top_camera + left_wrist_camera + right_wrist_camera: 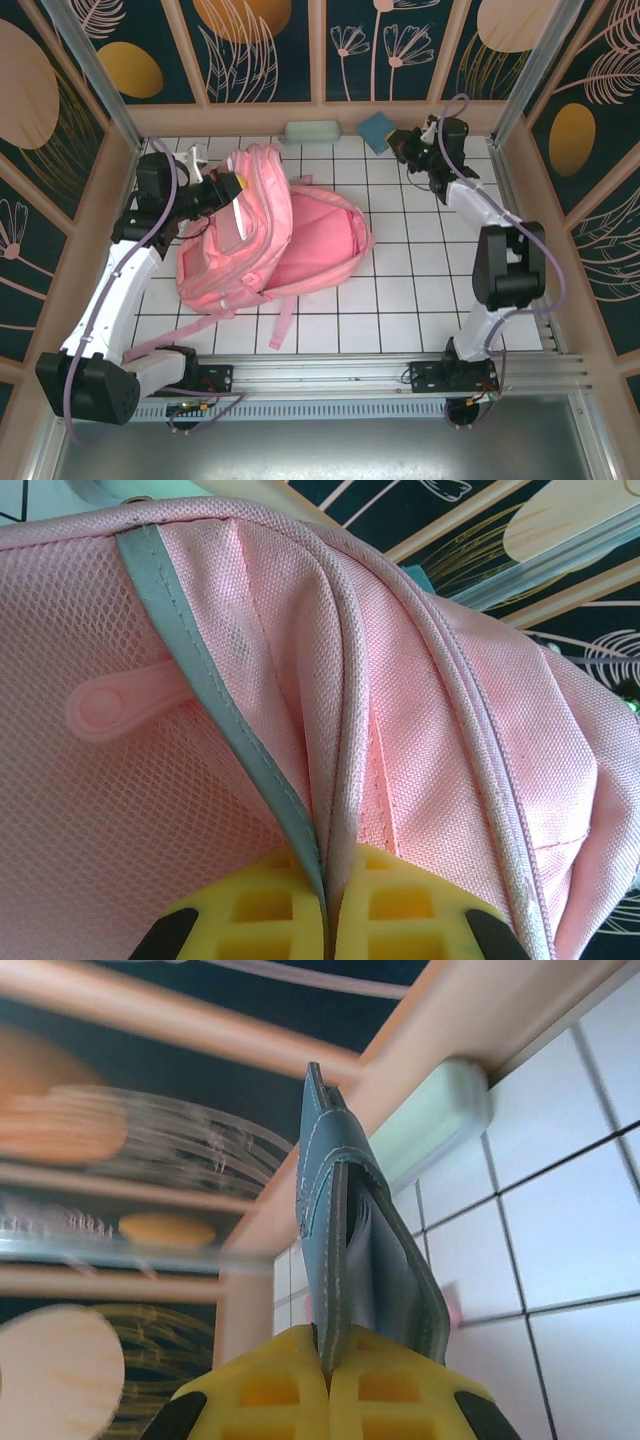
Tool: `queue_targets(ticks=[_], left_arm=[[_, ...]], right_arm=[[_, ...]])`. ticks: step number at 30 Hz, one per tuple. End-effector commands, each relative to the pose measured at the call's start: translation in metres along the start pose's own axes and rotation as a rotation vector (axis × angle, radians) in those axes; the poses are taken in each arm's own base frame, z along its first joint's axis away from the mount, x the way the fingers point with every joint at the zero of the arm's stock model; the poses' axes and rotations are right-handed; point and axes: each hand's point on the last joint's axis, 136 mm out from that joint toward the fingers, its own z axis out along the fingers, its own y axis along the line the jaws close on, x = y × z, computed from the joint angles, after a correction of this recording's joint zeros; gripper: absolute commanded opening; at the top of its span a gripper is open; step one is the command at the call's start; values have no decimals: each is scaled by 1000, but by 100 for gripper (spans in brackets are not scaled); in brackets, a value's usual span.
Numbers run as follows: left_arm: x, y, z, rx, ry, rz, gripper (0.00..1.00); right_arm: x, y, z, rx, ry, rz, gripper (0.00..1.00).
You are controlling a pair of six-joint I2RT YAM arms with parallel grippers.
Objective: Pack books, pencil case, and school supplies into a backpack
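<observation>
Top external view: the left gripper [228,190] is clamped on a fold of the backpack [300,245], spread on the tiles [420,290]; the pencil case [312,131] is set against the back wall [240,118]; further right, the teal pad [376,130] is pinched in the right gripper [400,143]. The opening should be lifted wide before the pad is brought across

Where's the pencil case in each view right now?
Top external: pencil case at the far edge, against the back rail.
Right wrist: upper right, right of the teal pad.
Left wrist: mint sliver at top edge; cannot tell.
Shared landmark: the back rail.
</observation>
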Motion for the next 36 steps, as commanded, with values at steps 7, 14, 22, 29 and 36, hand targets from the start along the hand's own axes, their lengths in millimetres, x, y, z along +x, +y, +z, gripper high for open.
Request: queue_targets(ticks=[7, 14, 22, 29, 36], left_arm=[[-22, -21, -18, 45, -90, 93, 0], [-28, -27, -17, 67, -71, 92, 0], [-24, -25, -17, 67, -59, 98, 0], [-21, -25, -20, 57, -59, 101, 0], [-21, -21, -19, 46, -56, 103, 0]], right_arm=[[144, 61, -40, -176, 302, -312, 0], [233, 60, -50, -226, 479, -413, 0], [298, 32, -7, -54, 649, -473, 0], [307, 4, 11, 45, 651, -449, 42], [275, 20, -3, 56, 532, -509, 66]])
